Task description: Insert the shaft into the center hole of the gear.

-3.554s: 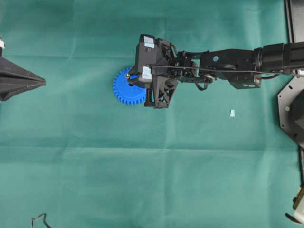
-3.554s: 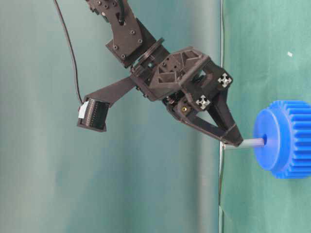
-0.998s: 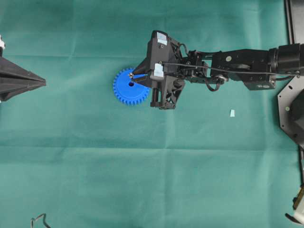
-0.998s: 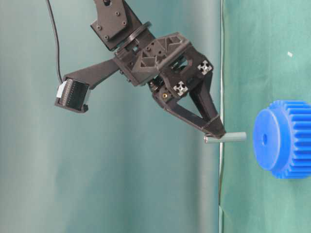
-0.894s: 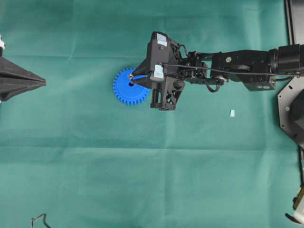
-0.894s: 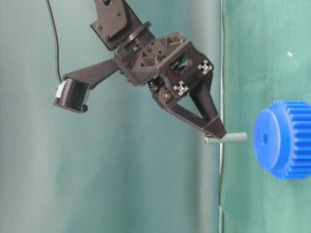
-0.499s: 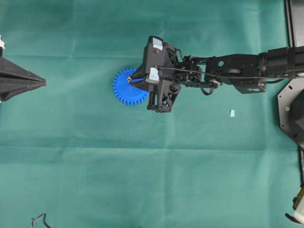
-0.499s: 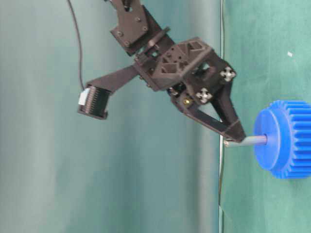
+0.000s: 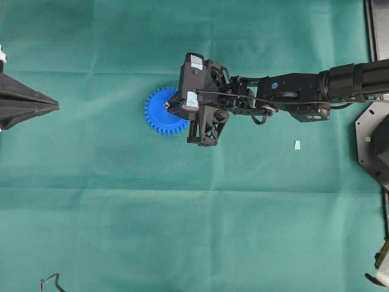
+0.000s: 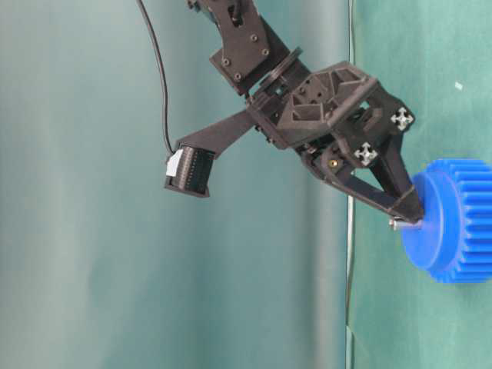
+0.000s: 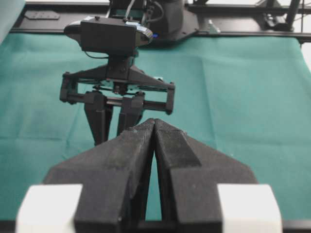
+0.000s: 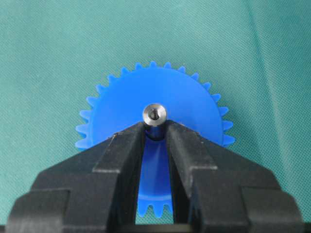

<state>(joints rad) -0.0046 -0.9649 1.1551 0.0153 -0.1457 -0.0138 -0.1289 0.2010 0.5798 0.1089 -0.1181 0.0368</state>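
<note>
The blue gear (image 9: 159, 112) lies flat on the green cloth. It also shows in the table-level view (image 10: 455, 223) and in the right wrist view (image 12: 184, 104). My right gripper (image 12: 155, 130) is shut on the shaft (image 12: 154, 114), whose round metal end faces the camera at the gear's middle. The shaft fills the center hole, so the hole is hidden. In the table-level view only a short stub of the shaft (image 10: 395, 224) shows between the fingertips (image 10: 411, 209) and the gear face. My left gripper (image 9: 56, 106) is shut and empty, far left of the gear; it also shows in the left wrist view (image 11: 154, 122).
A small pale scrap (image 9: 297, 145) lies on the cloth right of the gear. The right arm (image 9: 292, 94) reaches in from the right edge. Black base hardware (image 9: 372, 137) stands at the right edge.
My right gripper moved down to the gear with the shaft. The shaft went from just entering the gear to standing deep in its center hole.
</note>
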